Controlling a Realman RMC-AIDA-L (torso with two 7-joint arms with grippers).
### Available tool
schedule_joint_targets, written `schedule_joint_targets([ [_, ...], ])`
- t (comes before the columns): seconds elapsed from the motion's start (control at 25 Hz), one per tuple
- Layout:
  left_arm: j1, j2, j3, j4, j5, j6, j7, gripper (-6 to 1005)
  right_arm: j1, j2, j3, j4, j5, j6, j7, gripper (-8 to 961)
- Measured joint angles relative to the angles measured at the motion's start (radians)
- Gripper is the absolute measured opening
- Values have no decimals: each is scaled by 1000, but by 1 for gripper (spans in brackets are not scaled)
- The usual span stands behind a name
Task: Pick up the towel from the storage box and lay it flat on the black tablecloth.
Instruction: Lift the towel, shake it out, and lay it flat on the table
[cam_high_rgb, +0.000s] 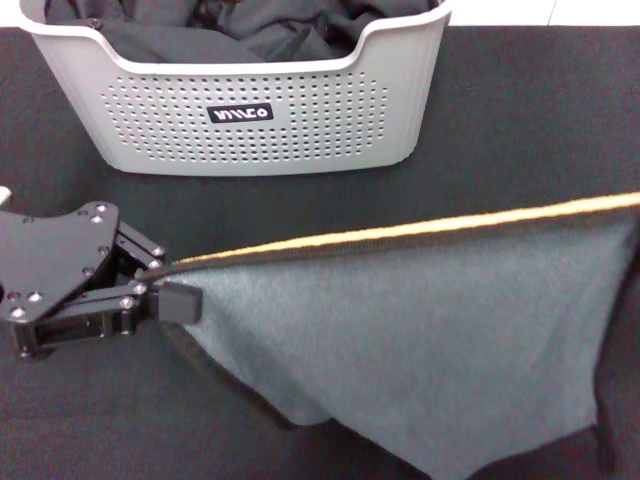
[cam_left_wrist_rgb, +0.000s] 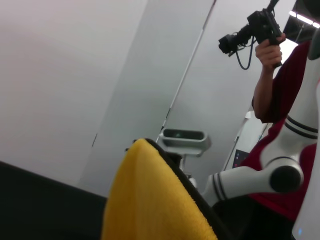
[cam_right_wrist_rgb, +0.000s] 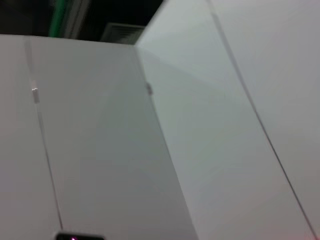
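The towel (cam_high_rgb: 420, 320) hangs stretched in the air in front of the storage box (cam_high_rgb: 150, 110), grey-teal face toward me, with a yellow-orange strip along its taut top edge. My left gripper (cam_high_rgb: 168, 282) is shut on its left top corner, high over the black tablecloth (cam_high_rgb: 300, 200). The towel's right end runs off the head view's right edge, and my right gripper shows partly behind the towel in the left wrist view. The left wrist view shows the towel's yellow reverse face (cam_left_wrist_rgb: 150, 200) with its black border. The towel's lower part sags toward the near edge.
Black garments (cam_high_rgb: 250, 30) fill the storage box at the back. In the left wrist view a person (cam_left_wrist_rgb: 272, 45) holds a camera behind my white body (cam_left_wrist_rgb: 260, 180). The right wrist view shows white walls and a dark area above them.
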Motion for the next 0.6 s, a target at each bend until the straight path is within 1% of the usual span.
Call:
schedule_joint_targets([
  [0.04, -5, 0, -5, -5, -2, 0, 2, 28, 76, -4, 0, 97, 22, 30, -3, 134],
  [0.08, -8, -1, -11, -8, -5, 0, 4, 28, 76, -4, 0, 97, 22, 30, -3, 135],
  [0.12, -14, -7, -27, -8, -7, 0, 4, 28, 99, -5, 3, 122, 32, 38, -3, 135],
  [0.16, -22, -18, -55, -8, -6, -1, 4, 28, 113, -7, 10, 132, 41, 41, -3, 136],
  [0.24, -41, -32, -102, -15, 6, -2, 7, 28, 119, -7, 37, 103, 48, 28, -3, 136],
  [0.32, -75, -45, -163, -41, 38, -3, 15, 27, 126, -8, 67, 75, 50, 13, 4, 137],
  [0.4, -110, -48, -210, -72, 65, -4, 20, 27, 153, -10, 108, 61, 50, -3, 17, 138],
  [0.48, -164, -48, -268, -115, 92, -4, 25, 27, 184, -16, 142, 61, 47, -14, 32, 139],
  [0.6, -219, -39, -312, -145, 112, -5, 27, 27, 223, -28, 163, 67, 44, -17, 54, 140],
])
